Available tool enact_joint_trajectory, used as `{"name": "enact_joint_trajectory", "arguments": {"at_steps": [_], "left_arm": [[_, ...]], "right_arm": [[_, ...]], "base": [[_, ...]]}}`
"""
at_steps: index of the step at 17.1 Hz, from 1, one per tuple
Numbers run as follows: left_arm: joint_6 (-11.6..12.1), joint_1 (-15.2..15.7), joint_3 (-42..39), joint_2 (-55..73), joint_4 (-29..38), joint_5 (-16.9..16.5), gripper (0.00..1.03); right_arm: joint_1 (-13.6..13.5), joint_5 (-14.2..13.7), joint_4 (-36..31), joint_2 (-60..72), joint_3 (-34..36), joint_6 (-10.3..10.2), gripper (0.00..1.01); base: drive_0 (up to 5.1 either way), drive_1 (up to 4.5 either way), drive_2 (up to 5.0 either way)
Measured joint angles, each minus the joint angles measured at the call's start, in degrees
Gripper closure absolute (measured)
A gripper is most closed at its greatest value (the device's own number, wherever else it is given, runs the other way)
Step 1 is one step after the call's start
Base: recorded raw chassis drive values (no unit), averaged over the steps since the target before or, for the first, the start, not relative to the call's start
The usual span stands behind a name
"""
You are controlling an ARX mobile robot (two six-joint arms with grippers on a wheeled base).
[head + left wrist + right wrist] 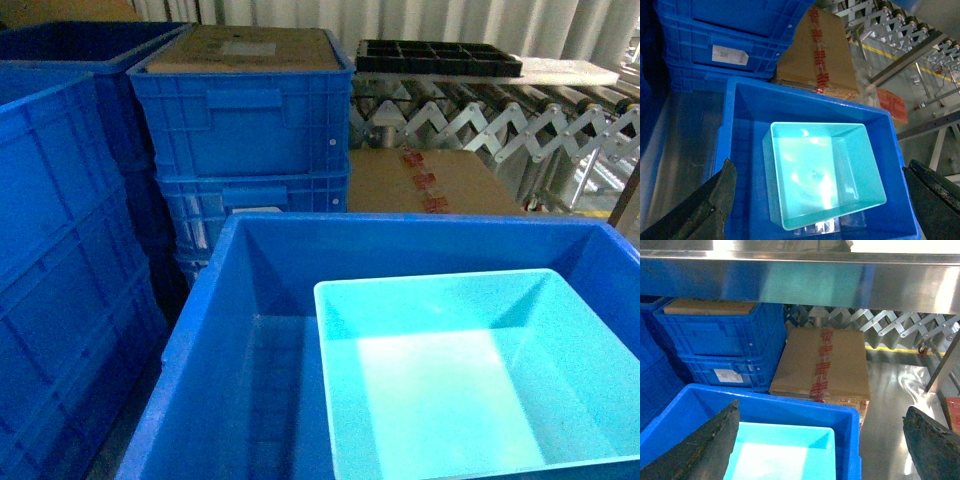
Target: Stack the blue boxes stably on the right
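L gripper (820, 200) was held above the turquoise tub (822, 172), fingers (715, 200) spread wide, nothing gripped. R gripper (822, 440) was likewise spread, raised over the near end. Tub was seen inside a big blue crate (215, 330), toward its right. Stacked crates (245, 120), taped carton (822, 365), roller conveyor (500, 115) were noted behind.

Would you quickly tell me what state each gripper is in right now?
Left gripper: open, holding nothing, above the turquoise tub.
Right gripper: open, holding nothing, above the large blue crate.
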State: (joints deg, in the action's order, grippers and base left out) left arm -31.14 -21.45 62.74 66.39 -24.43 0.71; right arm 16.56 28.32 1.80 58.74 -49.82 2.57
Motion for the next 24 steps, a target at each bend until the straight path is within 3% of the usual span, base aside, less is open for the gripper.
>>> {"name": "enact_joint_trajectory", "arguments": {"at_steps": [1, 2, 3, 4, 5, 7, 8, 11, 12, 13, 15, 16, 18, 19, 20, 24], "left_arm": [[0.0, -0.2, 0.0, 0.0, 0.0, -0.1, 0.05], [0.0, -0.5, 0.0, 0.0, 0.0, -0.3, 0.05], [4.4, -1.7, -5.2, -1.8, 14.7, 6.6, 0.12], [10.3, -1.0, -11.3, -4.9, 24.1, 13.0, 0.21], [18.6, 1.2, -20.6, -9.9, 34.6, 17.5, 0.34], [25.9, 5.4, -30.1, -15.1, 44.8, 16.8, 0.54], [27.5, 6.4, -33.6, -16.9, 46.6, 15.1, 0.63], [29.9, 9.5, -42.3, -21.0, 48.3, 11.1, 0.92], [30.0, 10.8, -44.4, -23.1, 49.0, 10.1, 1.02], [30.1, 11.8, -46.0, -24.7, 49.5, 9.3, 1.01], [30.1, 13.7, -49.6, -28.0, 49.7, 7.5, 1.01], [30.1, 14.3, -51.0, -29.1, 49.6, 6.4, 1.01], [30.1, 15.6, -53.4, -32.0, 49.1, 5.3, 1.01], [30.2, 18.4, -54.8, -34.1, 48.3, 1.6, 1.01], [30.2, 21.1, -55.6, -35.5, 48.0, -0.1, 1.01], [30.1, 21.4, -58.9, -42.2, 44.6, -0.7, 1.01]], "right_arm": [[0.0, 0.0, 0.0, 0.0, 0.0, 0.0, 0.03], [-1.3, -5.6, -8.2, -0.9, 2.8, -0.7, 0.10], [-2.7, -11.8, -14.4, -4.1, 7.8, -1.3, 0.21], [-4.3, -14.5, -17.7, -7.1, 12.5, -1.5, 0.30], [-5.7, -16.8, -20.8, -9.7, 17.6, -1.6, 0.43], [-7.4, -19.2, -22.9, -12.5, 24.5, -1.7, 0.64], [-8.2, -19.6, -23.5, -13.9, 27.1, -1.7, 0.73], [-9.9, -21.9, -25.5, -18.5, 32.8, -1.7, 1.00], [-10.7, -22.6, -25.7, -20.0, 34.7, -1.9, 0.99], [-11.2, -22.8, -25.7, -21.1, 36.2, -1.9, 0.99], [-16.3, -27.6, -25.5, -24.3, 39.3, -2.0, 0.99], [-16.9, -27.5, -25.4, -25.5, 40.2, -2.0, 0.99], [-16.5, -28.2, -24.7, -28.0, 42.2, -2.1, 0.99], [-16.5, -28.2, -23.9, -29.8, 43.3, -2.1, 0.99], [-16.5, -28.2, -23.5, -30.9, 43.9, -2.1, 0.99], [-16.5, -28.2, -19.9, -37.4, 46.7, -2.1, 0.99]], "base": [[0.0, 0.00, 0.0], [0.0, 0.00, 0.0], [0.0, 0.00, 0.0], [0.0, 0.00, 0.0], [0.0, 0.00, 0.0], [0.0, 0.00, 0.0], [0.0, 0.00, 0.0], [0.0, 0.00, 0.0], [0.0, 0.00, 0.0], [0.0, 0.00, 0.0], [0.0, 0.00, 0.0], [0.0, 0.00, 0.0], [0.0, 0.00, 0.0], [0.0, 0.00, 0.0], [0.0, 0.00, 0.0], [0.0, 0.00, 0.0]]}}
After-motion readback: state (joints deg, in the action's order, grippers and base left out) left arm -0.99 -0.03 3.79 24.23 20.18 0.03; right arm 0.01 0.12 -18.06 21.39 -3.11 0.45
